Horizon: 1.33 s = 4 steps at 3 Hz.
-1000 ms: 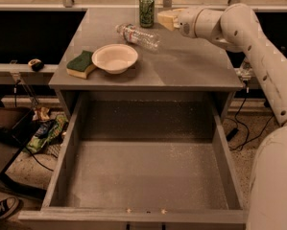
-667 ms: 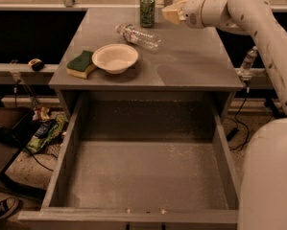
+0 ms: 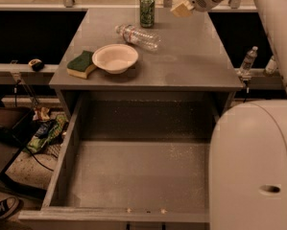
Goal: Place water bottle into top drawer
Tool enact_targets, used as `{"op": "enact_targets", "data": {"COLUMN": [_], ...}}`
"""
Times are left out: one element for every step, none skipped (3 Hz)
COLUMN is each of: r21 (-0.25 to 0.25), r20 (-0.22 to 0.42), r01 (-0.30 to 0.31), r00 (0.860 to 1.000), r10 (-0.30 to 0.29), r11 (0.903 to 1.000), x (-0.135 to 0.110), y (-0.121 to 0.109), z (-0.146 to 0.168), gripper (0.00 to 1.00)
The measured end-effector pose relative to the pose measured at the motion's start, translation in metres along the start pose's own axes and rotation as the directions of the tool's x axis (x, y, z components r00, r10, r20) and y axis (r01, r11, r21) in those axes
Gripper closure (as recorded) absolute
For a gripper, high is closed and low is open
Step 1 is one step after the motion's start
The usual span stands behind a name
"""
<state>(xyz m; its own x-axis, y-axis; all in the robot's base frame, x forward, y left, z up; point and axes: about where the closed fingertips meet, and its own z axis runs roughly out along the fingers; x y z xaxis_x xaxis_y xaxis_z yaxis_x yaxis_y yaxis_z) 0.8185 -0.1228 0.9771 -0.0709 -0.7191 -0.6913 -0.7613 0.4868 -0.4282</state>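
Jaws hover over far right of grey table; top drawer open.

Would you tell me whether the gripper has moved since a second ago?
Yes. The gripper, above the far edge of the table, has shifted rightward and slightly upward in view, away from the green can, which stayed put.

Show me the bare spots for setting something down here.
The top drawer shows a bare floor. On the table, the right half, between the water bottle and the right edge, is free. The left and back are crowded: sponge, bowl, green can. The tool hovers over the back right corner.
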Motion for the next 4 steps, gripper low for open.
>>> {"op": "enact_targets", "data": {"r21": [-0.025, -0.028, -0.028, 0.005], "r20": [-0.078, -0.086, -0.085, -0.184], "r01": [0.074, 0.080, 0.070, 0.083], "r00": [0.994, 0.993, 0.994, 0.980], "r10": [-0.076, -0.082, -0.072, -0.081], "r11": [0.9969, 0.9964, 0.9971, 0.9965], "x": [-0.010, -0.011, -0.008, -0.024], "y": [0.008, 0.008, 0.010, 0.014], "z": [0.004, 0.005, 0.009, 0.015], "gripper": [1.00, 0.81, 0.58, 0.34]}}
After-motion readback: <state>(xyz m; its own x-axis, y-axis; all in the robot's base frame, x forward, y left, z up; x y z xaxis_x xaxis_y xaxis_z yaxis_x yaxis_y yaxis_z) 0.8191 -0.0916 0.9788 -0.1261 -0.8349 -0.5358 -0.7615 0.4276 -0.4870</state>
